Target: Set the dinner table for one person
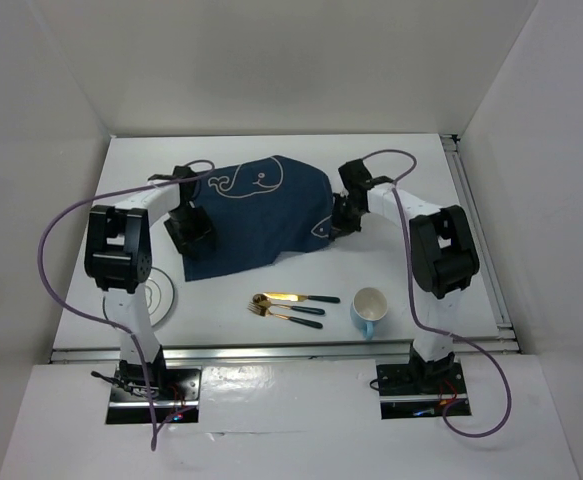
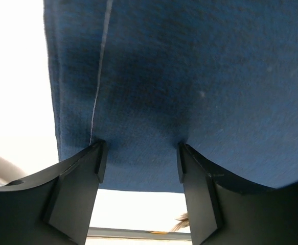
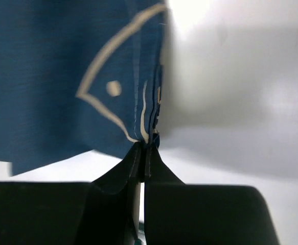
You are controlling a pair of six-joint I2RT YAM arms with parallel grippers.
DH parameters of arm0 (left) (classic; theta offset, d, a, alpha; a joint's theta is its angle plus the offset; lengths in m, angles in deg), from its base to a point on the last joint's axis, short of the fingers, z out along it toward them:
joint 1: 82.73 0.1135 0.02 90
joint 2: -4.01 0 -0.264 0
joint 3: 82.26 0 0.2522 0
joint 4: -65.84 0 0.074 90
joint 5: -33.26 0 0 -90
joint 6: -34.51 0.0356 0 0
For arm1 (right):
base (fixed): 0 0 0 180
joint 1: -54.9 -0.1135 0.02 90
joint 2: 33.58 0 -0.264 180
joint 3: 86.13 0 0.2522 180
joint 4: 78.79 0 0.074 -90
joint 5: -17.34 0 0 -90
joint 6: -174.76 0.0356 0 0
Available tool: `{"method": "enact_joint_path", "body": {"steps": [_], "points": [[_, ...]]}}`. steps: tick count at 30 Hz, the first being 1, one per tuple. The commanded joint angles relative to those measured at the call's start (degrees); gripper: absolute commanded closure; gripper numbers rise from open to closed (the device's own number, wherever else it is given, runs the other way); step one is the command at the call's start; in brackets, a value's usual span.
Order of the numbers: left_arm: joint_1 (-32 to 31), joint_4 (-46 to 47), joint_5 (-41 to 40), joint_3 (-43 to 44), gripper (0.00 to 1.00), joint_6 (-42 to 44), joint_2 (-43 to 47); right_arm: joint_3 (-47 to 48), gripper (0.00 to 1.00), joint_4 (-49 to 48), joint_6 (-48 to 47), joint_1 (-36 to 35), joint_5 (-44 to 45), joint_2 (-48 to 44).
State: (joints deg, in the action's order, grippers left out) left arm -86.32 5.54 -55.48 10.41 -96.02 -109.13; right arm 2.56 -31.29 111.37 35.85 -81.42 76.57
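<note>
The white dinner table (image 1: 271,150) carries a navy whale-print placemat (image 1: 256,215), rumpled and raised at its right side. My right gripper (image 1: 333,222) is shut on the placemat's right edge; in the right wrist view the gripper (image 3: 144,148) pinches the folded hem of the placemat (image 3: 62,76). My left gripper (image 1: 187,228) is at the placemat's left edge. In the left wrist view the gripper (image 2: 141,155) is open, its fingertips (image 2: 98,153) against the blue cloth (image 2: 164,76), nothing held between them.
Gold cutlery with dark handles (image 1: 291,305) lies near the front, a fork tip showing in the left wrist view (image 2: 182,222). A light blue mug (image 1: 369,310) stands beside it. A white plate (image 1: 161,298) sits front left, partly under the left arm. Metal rails (image 1: 481,240) line the edges.
</note>
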Motion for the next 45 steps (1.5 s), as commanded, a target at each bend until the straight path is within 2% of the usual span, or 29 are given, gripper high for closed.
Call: {"method": "enact_joint_path", "body": {"steps": [1, 4, 7, 8, 9, 12, 16, 22, 23, 24, 25, 27, 28, 30, 33, 37, 38, 41, 42, 45], "points": [[-1.8, 1.8, 2.0, 6.4, 0.28, 1.2, -7.1, 11.7, 1.0, -0.4, -0.4, 1.6, 1.4, 0.8], [-4.1, -1.7, 3.3, 15.4, 0.28, 1.9, -10.7, 21.3, 1.0, 0.7, -1.6, 3.3, 1.4, -0.2], [-5.3, -3.7, 3.3, 21.8, 0.28, 1.9, -13.6, 22.5, 1.0, -5.0, -6.0, 2.5, -2.6, -6.4], [-5.8, -3.7, 3.3, 22.4, 0.28, 1.9, -13.6, 20.4, 1.0, -11.3, -7.8, 1.9, -3.9, -11.9], [-5.8, -3.7, 3.3, 22.4, 0.28, 1.9, -13.6, 14.1, 1.0, -14.4, -9.3, 1.0, -4.9, -14.8], [-6.4, -2.4, 4.4, 19.7, 0.29, 1.3, -13.6, 3.9, 1.0, -18.8, -12.9, -0.4, -8.7, -22.3], [-6.4, -0.6, 4.4, 14.4, 0.29, 1.3, -12.3, -9.3, 1.0, -12.8, -11.6, -0.4, -5.1, -23.0], [-6.4, 0.0, 3.1, 11.8, 0.29, 1.3, -10.5, -17.9, 1.0, -8.0, -3.9, -0.4, 0.9, -25.9], [-6.4, 0.0, 2.4, 11.1, 0.29, 1.3, -9.9, -17.9, 0.94, -7.0, -3.1, -0.4, 2.4, -25.9], [-6.4, 0.0, 2.3, 10.3, 0.29, 1.3, -8.6, -17.9, 0.77, -5.7, -1.1, 0.8, 5.5, -25.9], [-6.4, 0.0, 1.6, 9.5, 0.29, 1.3, -8.1, -17.2, 0.38, -3.6, -0.3, 1.3, 6.6, -25.9], [-6.4, 0.0, 1.0, 9.0, 0.29, 1.9, -7.4, -16.1, 0.22, -2.3, 2.1, 2.1, 10.7, -26.5], [-6.4, 0.0, 1.0, 8.2, 0.29, 1.9, -6.5, -15.6, 0.16, -1.7, 2.9, 2.1, 12.1, -27.5], [-6.4, -0.6, -0.2, 7.6, 0.29, 2.4, -5.7, -13.8, 0.12, -1.7, 3.9, 2.6, 15.1, -28.8], [-6.4, -1.3, -1.6, 6.5, 0.29, 3.0, -3.5, -9.9, 0.12, -1.7, 3.9, 4.1, 15.1, -29.3], [-6.4, -1.3, -1.6, 4.1, 0.29, 3.0, 0.2, -3.6, 0.23, -1.7, 2.0, 4.6, 11.0, -23.8], [-6.4, -1.3, -1.0, 4.1, 0.29, 3.0, 0.8, -2.4, 0.33, -0.9, 1.3, 4.6, 9.8, -20.4], [-6.4, -2.7, -1.0, 6.2, 0.29, 3.0, 2.2, 0.0, 0.48, 0.4, 0.7, 4.0, 6.0, -14.4], [-6.4, -2.7, -1.0, 7.1, 0.29, 3.0, 2.8, 0.0, 0.59, 0.4, 0.7, 4.0, 5.1, -13.1], [-6.4, -3.4, -2.3, 10.5, 0.29, 3.5, 2.0, -0.5, 0.72, -0.3, 0.7, 3.5, 3.3, -10.1]]}}
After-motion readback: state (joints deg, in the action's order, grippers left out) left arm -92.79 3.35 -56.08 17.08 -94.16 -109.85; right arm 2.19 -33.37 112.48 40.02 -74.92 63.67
